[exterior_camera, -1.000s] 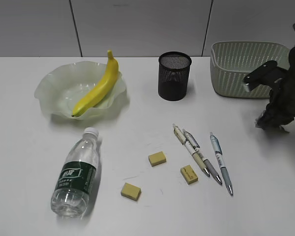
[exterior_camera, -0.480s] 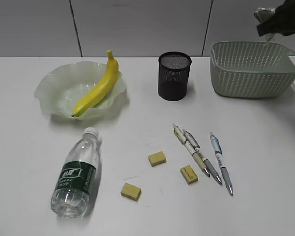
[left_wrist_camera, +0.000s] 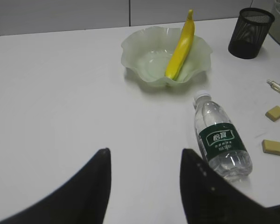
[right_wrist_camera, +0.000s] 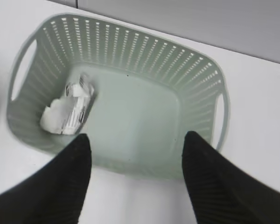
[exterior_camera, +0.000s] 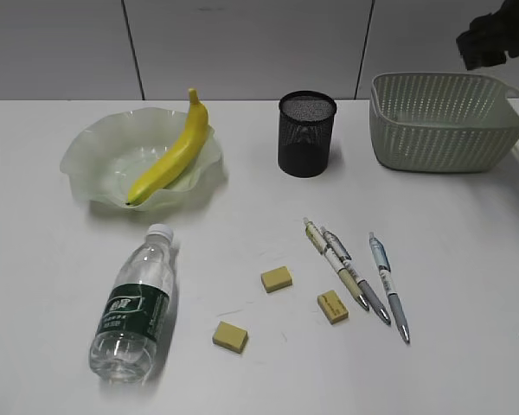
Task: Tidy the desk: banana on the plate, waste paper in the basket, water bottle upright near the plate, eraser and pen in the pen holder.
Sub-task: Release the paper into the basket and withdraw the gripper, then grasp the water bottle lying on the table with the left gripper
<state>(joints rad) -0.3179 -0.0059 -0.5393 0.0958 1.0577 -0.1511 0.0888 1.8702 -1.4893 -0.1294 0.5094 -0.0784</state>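
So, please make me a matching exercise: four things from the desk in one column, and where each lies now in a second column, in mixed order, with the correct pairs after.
Things:
1. banana
2. waste paper
3. water bottle
4. pen holder

Places:
A. lying on its side on the desk, below the plate
B. standing between the plate and the basket
C. resting in the plate
D. inside the basket, at one end

Pairs: 1-C, 2-D, 3-A, 4-B
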